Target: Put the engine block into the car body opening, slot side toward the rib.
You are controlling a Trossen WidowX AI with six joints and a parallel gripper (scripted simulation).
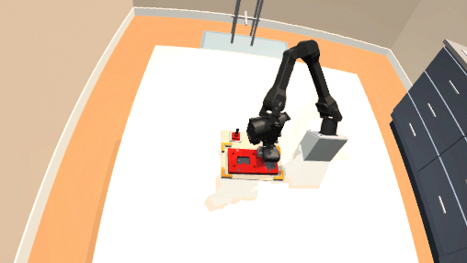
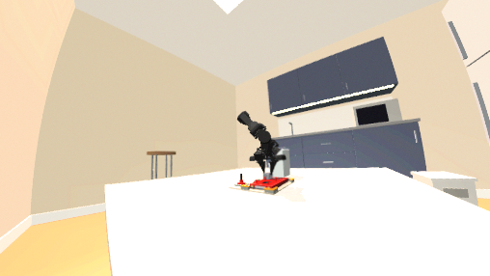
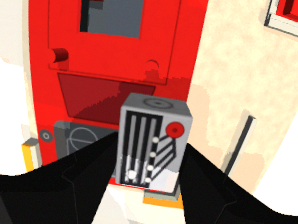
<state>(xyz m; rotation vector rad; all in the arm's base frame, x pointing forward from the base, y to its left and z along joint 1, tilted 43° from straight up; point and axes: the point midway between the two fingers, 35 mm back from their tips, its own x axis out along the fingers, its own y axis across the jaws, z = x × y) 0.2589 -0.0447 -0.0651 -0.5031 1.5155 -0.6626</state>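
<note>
The grey engine block (image 3: pixel 150 145) (image 1: pixel 260 151) stands over one end of the red car body (image 1: pixel 233 168) (image 3: pixel 182 50) (image 2: pixel 258 183). Its face with dark slots, white dots and a red disc shows in the wrist view. My gripper (image 3: pixel 150 144) (image 2: pixel 268 174) has its black fingers against both sides of the block and is shut on it. Whether the block still rests on the body or is slightly raised cannot be told. The rectangular opening (image 3: pixel 117 20) (image 1: pixel 244 160) in the body has a dark grey floor, with a little red at one corner. The rib is not clear.
The body sits on a cream board (image 1: pixel 224 158) (image 3: pixel 220 75) with yellow corner brackets (image 1: pixel 226 147) (image 3: pixel 162 201). A small red piece with a black upright stick (image 1: pixel 237 132) (image 2: pixel 241 178) stands at the board's corner. A dark bar (image 3: pixel 240 145) lies beside the body.
</note>
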